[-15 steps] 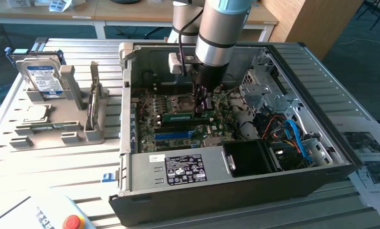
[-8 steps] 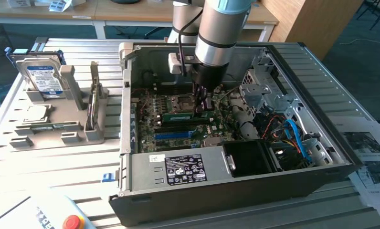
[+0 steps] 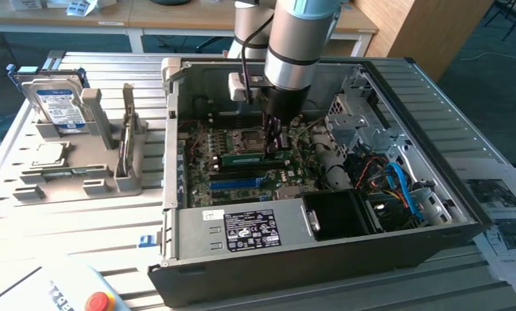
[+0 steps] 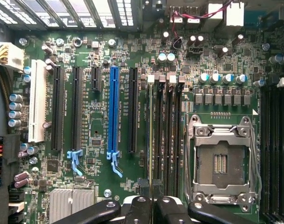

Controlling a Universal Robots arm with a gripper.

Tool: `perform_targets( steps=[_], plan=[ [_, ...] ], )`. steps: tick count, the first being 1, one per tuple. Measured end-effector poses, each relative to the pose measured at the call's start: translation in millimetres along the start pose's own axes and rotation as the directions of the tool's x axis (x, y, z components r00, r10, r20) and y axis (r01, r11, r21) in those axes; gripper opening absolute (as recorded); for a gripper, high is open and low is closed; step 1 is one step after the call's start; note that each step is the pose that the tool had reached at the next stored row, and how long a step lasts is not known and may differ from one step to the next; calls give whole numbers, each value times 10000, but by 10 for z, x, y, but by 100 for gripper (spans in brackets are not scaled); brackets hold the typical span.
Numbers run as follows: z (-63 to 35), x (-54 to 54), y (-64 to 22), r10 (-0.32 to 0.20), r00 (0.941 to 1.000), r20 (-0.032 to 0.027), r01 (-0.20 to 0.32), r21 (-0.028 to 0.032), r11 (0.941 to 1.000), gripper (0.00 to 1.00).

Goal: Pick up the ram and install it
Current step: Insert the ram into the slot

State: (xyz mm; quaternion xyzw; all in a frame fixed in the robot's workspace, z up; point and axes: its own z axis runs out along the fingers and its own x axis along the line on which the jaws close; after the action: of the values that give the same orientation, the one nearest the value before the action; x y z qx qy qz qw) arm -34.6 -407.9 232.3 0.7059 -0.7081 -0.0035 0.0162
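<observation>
with the gripper (image 4: 151,188) reaching down inside the open computer case (image 3: 327,265), pinching the ram (image 4: 150,126) shut between both fingers. holding it on edge, directly under the gripper, lined along the black memory slots (image 4: 172,135) just beside the empty processor socket (image 4: 221,163); touching a slot or hovering above it, cannot tell. working well apart from a second green stick (image 3: 126,146) standing in the grey holder (image 3: 68,184) on the exterior view's left.

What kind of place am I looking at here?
Probably a robotics lab or workshop bench: a robot arm reaches into an open computer case on a slatted metal table, with a hard drive in a parts holder and a red emergency stop button.
</observation>
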Motion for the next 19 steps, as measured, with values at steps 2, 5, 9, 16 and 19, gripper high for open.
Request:
perform_targets(
  steps=[2,5,9,16,19],
  plan=[
    [0,0,0,-1,10000,0,1,3,10000,12],
    [0,0,0,-2,10000,0,2,7,10000,12],
    [0,0,15,1,10000,1,-1,77,10000,12],
    [1,0,38,3,10000,1,-3,169,9999,12],
    [1,0,39,51,10000,1,-51,169,9998,12]
  ],
)
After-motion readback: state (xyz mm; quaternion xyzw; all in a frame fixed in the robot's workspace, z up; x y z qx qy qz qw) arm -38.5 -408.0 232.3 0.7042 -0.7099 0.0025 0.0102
